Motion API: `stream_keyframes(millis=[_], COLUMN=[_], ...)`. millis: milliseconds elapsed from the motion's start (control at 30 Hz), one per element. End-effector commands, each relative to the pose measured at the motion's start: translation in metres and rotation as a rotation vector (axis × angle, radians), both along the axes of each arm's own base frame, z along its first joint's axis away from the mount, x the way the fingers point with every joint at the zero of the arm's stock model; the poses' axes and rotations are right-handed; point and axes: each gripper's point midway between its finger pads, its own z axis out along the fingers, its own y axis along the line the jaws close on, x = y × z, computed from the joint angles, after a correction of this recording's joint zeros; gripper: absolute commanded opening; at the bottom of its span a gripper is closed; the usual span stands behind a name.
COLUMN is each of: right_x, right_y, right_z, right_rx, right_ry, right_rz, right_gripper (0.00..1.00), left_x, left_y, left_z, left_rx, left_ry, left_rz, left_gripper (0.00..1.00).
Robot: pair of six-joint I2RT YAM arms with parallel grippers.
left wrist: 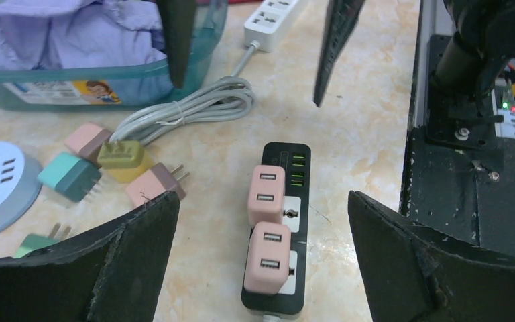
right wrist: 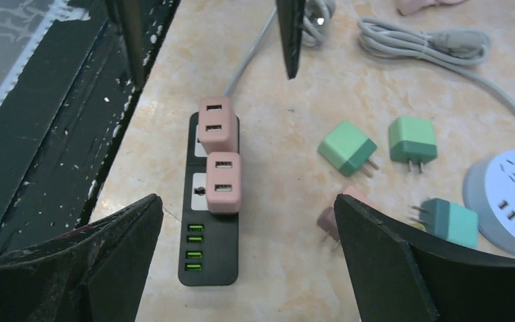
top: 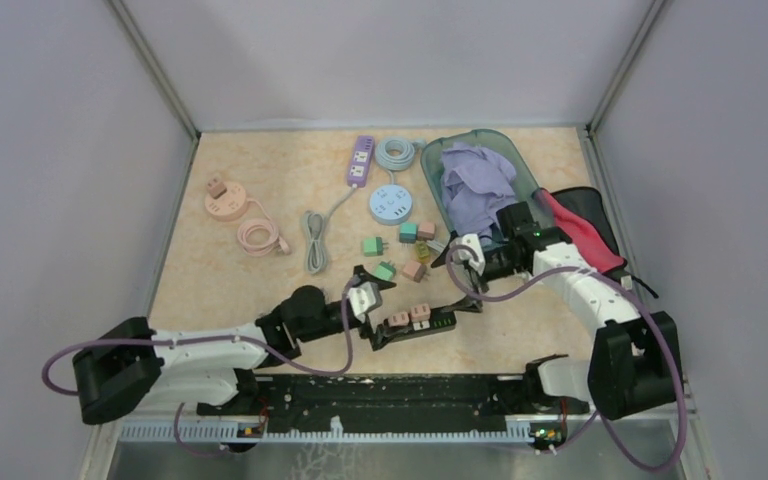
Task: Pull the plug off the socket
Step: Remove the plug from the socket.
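Left gripper (left wrist: pixel 260 204) and right gripper (right wrist: pixel 248 201), both splayed empty, are straddling the power strip (left wrist: pixel 296 168) lengthwise, pink plugs (left wrist: pixel 266 268) sitting mid-frame.

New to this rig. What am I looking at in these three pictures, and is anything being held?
Two robot arms are bolted at the near edge of a table. The wide picture looks down from above and behind them. The other two come from a camera on each wrist, so the dark wedges at the bottom are that arm's own fingers. The left fingers and right fingers both stand open and hold nothing. In front of both lies a black power strip with two pink plugs plugged in; pulling one out is the job. Scattered beyond are loose plugs, a round blue socket, coiled cables and a bin of purple cloth.
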Motion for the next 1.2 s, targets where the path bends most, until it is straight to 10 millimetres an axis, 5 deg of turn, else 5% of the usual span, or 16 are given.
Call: stream_keyframes(millis=[0, 100, 400, 1167], right_x=[-0.005, -0.010, -0.020, -0.024], right_y=[0.016, 0.024, 0.051, 0.056], right_z=[-0.009, -0.024, -0.052, -0.083], right_rx=[-0.056, -0.129, -0.269, -0.430], right_ry=[-0.064, -0.084, -0.128, -0.160], right_rz=[0.083, 0.107, 0.132, 0.158], right_gripper=[0.98, 0.97, 0.78, 0.34], left_x=[0.006, 0.002, -0.017, -0.005], left_y=[0.023, 0.034, 0.045, 0.019], left_z=[0.031, 0.033, -0.010, -0.035], left_rx=[-0.208, -0.230, -0.141, -0.060], left_ry=[0.025, 0.022, -0.020, 0.008], left_rz=[0.123, 0.127, 0.040, 0.031], left_gripper=[1.00, 1.00, 0.95, 0.68])
